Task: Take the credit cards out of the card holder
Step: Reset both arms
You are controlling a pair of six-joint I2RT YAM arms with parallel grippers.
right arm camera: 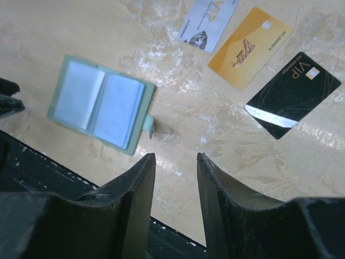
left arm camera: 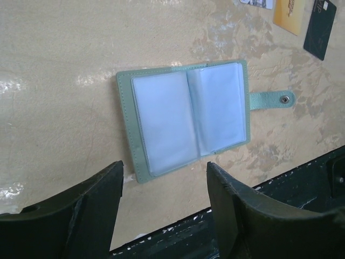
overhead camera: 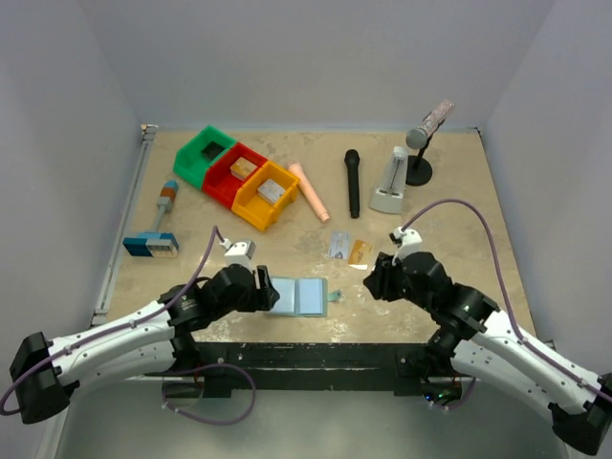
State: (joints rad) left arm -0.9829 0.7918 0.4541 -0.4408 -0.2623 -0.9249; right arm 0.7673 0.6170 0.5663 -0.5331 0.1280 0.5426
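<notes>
**A:** Start big. Where does the card holder [overhead camera: 298,296] lie on the bench [overhead camera: 191,206]?

**B:** At the near edge, between the two arms. It is spread open and flat, inner pockets up. Its long side runs left to right and its spine points away from the bases.

**A:** Which arm is nearer?

**B:** The left. The left pincer [overhead camera: 266,289] sits just beside the holder's left edge. In its wrist view the holder lies straight ahead, just past the fingertips. I see no contact, though the near corner comes very close to one finger.

**A:** And its jaws?

**B:** Partly open, narrower than the open holder, with nothing between them. The right pincer [overhead camera: 371,282] is off the holder's right end. Its jaws stand only partly apart and are also empty.

**A:** The credit cards?

**B:** All out on the bench, apart from the holder and ahead of the right pincer. There is a silvery-grey card [right arm camera: 209,21], a golden card [right arm camera: 250,47] and a black card [right arm camera: 292,94], side by side. They are not overlapping as far as I can tell.

**A:** Anything left inside?

**B:** The clear pockets look empty, so I'd judge the removal done. The small strap tab [left arm camera: 272,99] points toward the right arm.
</notes>
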